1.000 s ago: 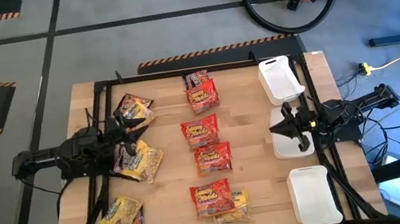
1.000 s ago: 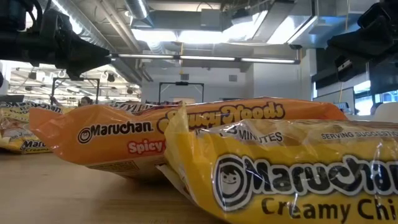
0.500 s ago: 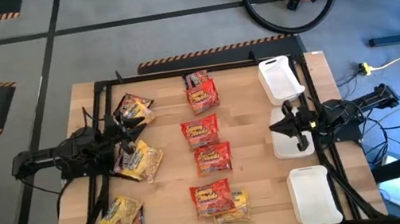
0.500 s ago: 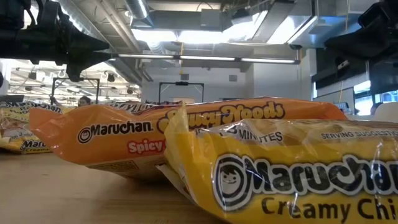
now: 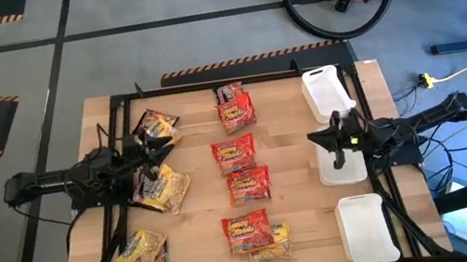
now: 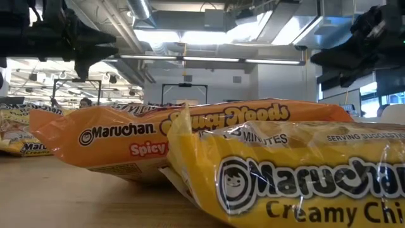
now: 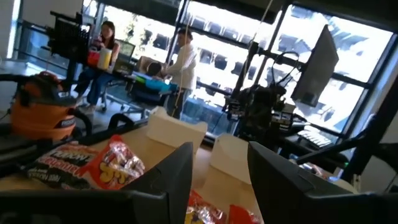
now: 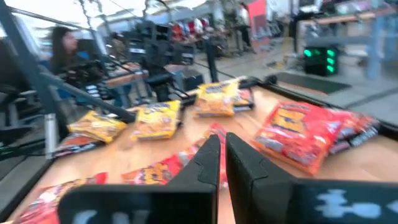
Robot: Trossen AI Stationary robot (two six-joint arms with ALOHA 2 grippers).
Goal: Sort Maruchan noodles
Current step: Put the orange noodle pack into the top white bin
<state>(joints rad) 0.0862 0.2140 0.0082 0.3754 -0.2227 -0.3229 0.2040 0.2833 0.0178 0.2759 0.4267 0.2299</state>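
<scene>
both arms are over the table; left gripper [image 5: 161, 145] jaws apart, empty; right gripper [image 5: 314, 140] jaws closed.

noodles [image 5: 239, 158] col mid-table | more pkts [image 5: 156, 162] left | trays [image 5: 364, 226] right edge

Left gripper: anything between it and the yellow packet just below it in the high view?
Nothing visible does. The left gripper hangs open and empty above the table, and the yellow packet lies uncovered beside it.

Red noodle packets [image 5: 234, 154], yellow packets [image 5: 142, 250], white foam trays [image 5: 365, 228], tan table [image 5: 289, 155].
</scene>
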